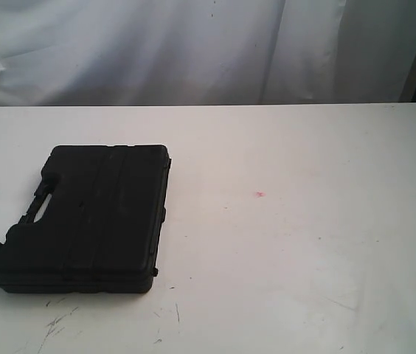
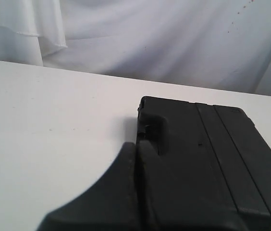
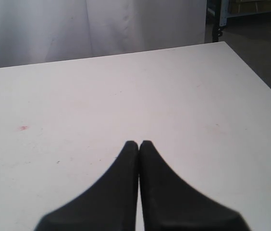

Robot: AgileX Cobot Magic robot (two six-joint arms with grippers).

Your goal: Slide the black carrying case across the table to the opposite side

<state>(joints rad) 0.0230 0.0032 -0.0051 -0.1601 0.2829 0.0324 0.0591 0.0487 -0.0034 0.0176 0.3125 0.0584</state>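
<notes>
The black case [image 1: 90, 221] lies flat on the left part of the white table [image 1: 304, 236], its handle slot on its left edge. Neither arm shows in the exterior view. In the left wrist view my left gripper [image 2: 136, 144] is shut with nothing held, its tips high above the table and still well short of the case [image 2: 207, 163]. My right gripper [image 3: 139, 143] is shut and empty above bare table [image 3: 126, 86], with no case in that view.
A white curtain [image 1: 193, 44] hangs behind the table's far edge. A small red mark [image 1: 260, 195] sits near the table's middle. Dark scuffs [image 1: 60, 321] mark the front left. The table's right corner [image 3: 222, 44] borders a dark floor.
</notes>
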